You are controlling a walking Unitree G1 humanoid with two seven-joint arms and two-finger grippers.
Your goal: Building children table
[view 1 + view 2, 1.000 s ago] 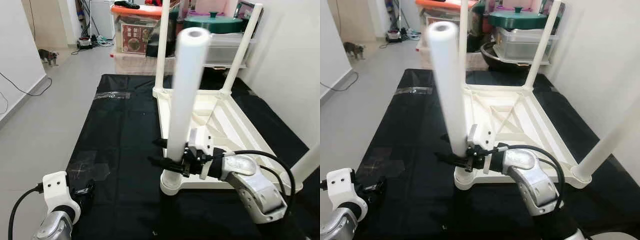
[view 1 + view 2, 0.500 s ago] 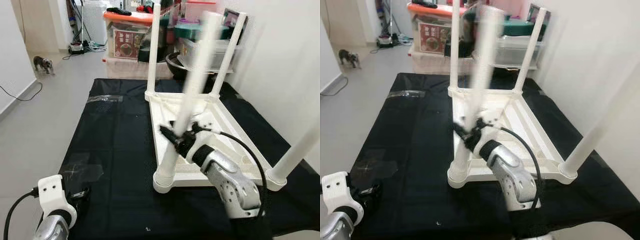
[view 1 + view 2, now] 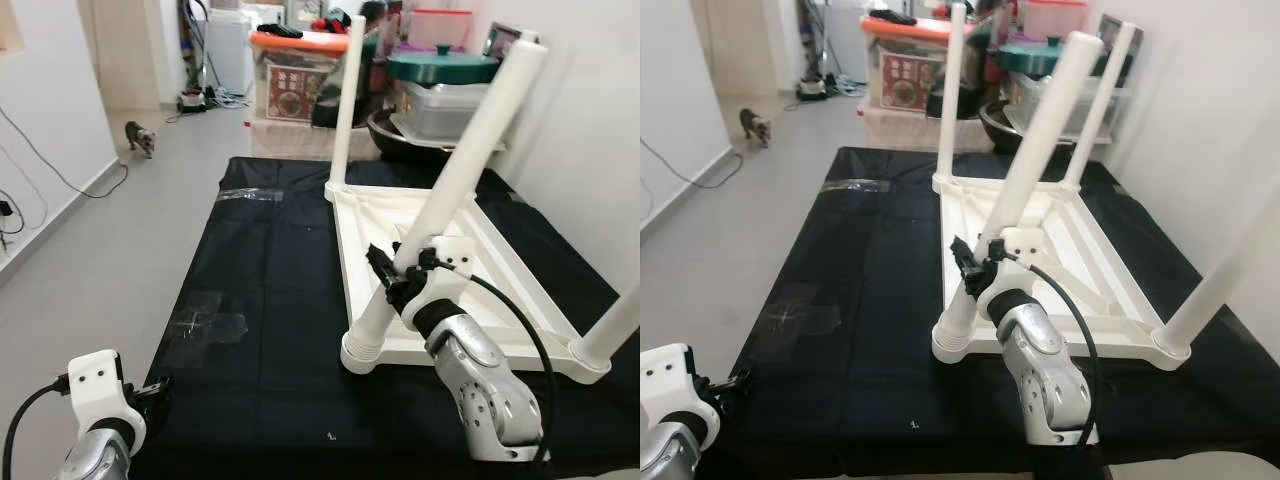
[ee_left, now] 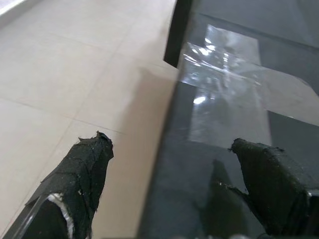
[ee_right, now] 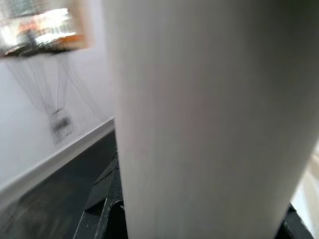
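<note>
Left eye view: right claw (image 3: 392, 277) clamps the tilted table leg (image 3: 452, 189); left claw (image 4: 169, 184) gapes, empty, over the mat edge (image 4: 167, 124).

Bare black mat (image 3: 270, 290) lies open at 9 o'clock; upturned table (image 3: 440, 260) legs crowd 3 o'clock.

My right gripper (image 3: 393, 275) has tipped the leg (image 3: 450, 198) from upright to leaning right, foot in the socket.

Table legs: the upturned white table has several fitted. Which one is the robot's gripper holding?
The near-left leg, which leans over at a slant; the right gripper clamps it low down. The far legs stand upright, untouched.
</note>
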